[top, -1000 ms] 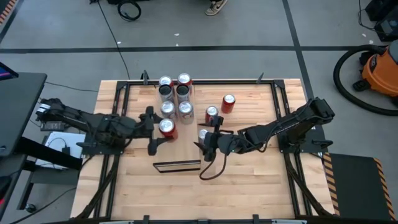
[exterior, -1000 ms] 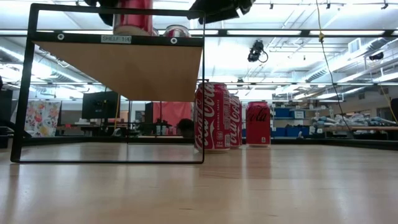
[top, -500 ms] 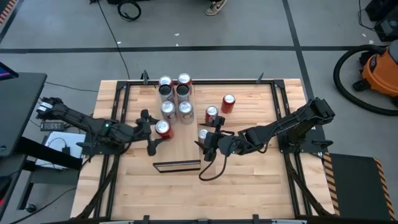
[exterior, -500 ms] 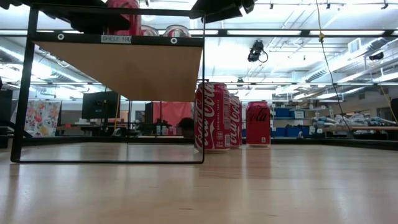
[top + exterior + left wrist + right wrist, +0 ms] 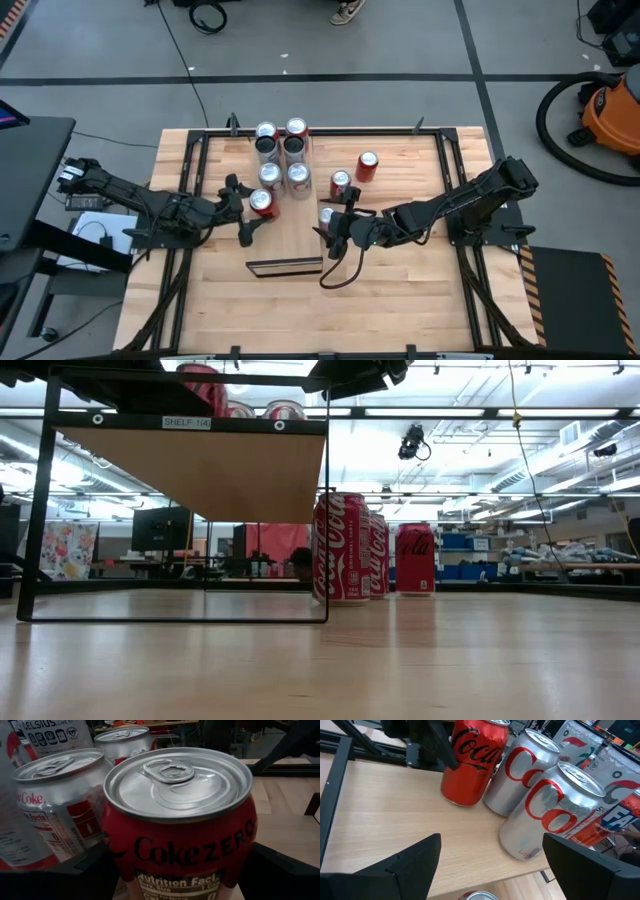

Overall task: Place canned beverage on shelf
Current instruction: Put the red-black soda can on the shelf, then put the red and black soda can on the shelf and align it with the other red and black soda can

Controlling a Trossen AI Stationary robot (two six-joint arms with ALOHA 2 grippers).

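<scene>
The shelf (image 5: 290,235) is a pale wood board on a black frame; the low view shows it from below (image 5: 200,465). Several cans (image 5: 283,150) stand on its far end. My left gripper (image 5: 252,207) is shut on a red Coke Zero can (image 5: 263,203), right beside those cans. The can also shows in the left wrist view (image 5: 180,820) and the right wrist view (image 5: 472,762). My right gripper (image 5: 335,232) is open and empty over the shelf's right edge, its fingers (image 5: 415,860) spread wide. My left gripper pinches the Coke Zero can between its two fingers, on opposite sides of the can's body (image 5: 112,855) below the rim. The fingers come about level from the table's left side. The can stands top up, slightly tilted, its base at the shelf top (image 5: 465,800).
Three red Coca-Cola cans stand on the table right of the shelf (image 5: 341,183) (image 5: 367,165) (image 5: 327,215); they also show in the low view (image 5: 342,548). A black cable (image 5: 335,275) loops below my right gripper. Bare shelf top lies toward the near end.
My left gripper has carried the Coke Zero can a little toward the table's left and far edges, up against the cans on the shelf. The can now leans slightly. My right arm has kept still.
</scene>
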